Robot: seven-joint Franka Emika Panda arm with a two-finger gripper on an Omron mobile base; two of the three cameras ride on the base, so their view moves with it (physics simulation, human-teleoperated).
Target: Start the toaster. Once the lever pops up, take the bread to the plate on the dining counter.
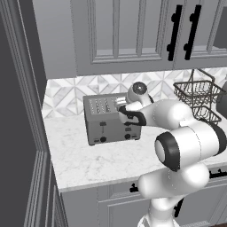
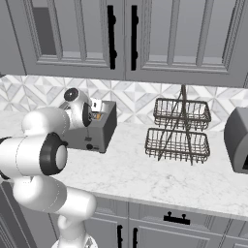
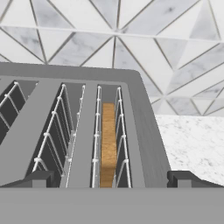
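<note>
The claw (image 3: 112, 178) is held spread, its two dark fingertips (image 3: 37, 178) set wide apart just above the near end of the toaster (image 1: 111, 119), and nothing is pinched between them. Directly ahead and slightly below, the bread (image 3: 107, 144) is seen edge-on, seated deep in the slot nearest the outer wall, flanked closely by thin wire guides. Whether the lever (image 1: 103, 126) below on the front face has been pushed down cannot be told; in the left base view the left black tab is seen near the top of its track. A grab made now is judged risky: with the crust sunk below the rim of the slot, the fingertips could be caught on the wire guides or on the slot rims, and the slice could be crushed or missed. If the toasting has not been started, the wrong step would be taken. Beyond the toaster, the tiled backsplash (image 3: 131, 48) stands close, so little room is left for forward travel. To the outer side, bare marble worktop (image 3: 192, 144) is open, and farther along it a wire basket rack (image 2: 180, 130) stands well apart. Overhead cabinets (image 2: 121, 38) limit how high the slice may be lifted.
</note>
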